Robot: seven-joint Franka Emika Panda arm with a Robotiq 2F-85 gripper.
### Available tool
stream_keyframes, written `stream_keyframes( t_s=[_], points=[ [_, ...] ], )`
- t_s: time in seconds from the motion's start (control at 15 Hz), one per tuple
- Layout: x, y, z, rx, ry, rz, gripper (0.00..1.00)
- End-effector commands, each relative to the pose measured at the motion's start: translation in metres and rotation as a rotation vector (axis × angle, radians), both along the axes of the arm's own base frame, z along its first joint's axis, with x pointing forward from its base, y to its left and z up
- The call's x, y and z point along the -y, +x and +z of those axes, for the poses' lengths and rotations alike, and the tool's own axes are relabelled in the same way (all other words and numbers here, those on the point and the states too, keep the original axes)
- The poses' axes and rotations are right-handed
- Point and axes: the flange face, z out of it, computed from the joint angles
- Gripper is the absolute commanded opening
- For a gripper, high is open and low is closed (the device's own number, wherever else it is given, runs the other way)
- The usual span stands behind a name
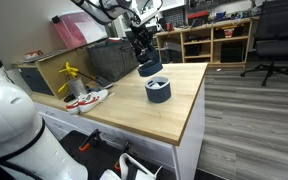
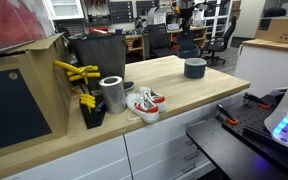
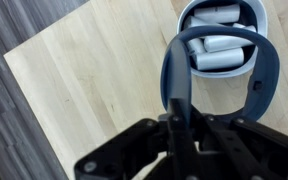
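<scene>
- Gripper [image 3: 176,108] clamped thin on blue ring (upper right, wrist view): may slip, drop onto cup [image 3: 187,12] below.
- Tabletop [image 1: 174,125] edge nearby: ring could roll off.

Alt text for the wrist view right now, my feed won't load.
The black claw grips the near edge of a dark blue round plastic ring, held over a white-rimmed round container filled with white rolled cylinders. Beneath lies a light wooden tabletop, with grey plank floor beyond its edge.
</scene>
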Motion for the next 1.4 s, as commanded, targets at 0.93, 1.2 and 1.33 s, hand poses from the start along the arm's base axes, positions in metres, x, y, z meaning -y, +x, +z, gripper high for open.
stream_keyframes(
  t_s=[0.93, 1.2, 1.33],
  points=[
    [0.068, -0.038, -0.023, -0.098, 0.042, -0.001, 0.02],
    [0.077, -0.032, -0.035, -0.097, 0.067, -0.036, 0.02],
    [0.074, -0.030, -0.037, -0.097, 0.093, -0.045, 0.02]
  ],
)
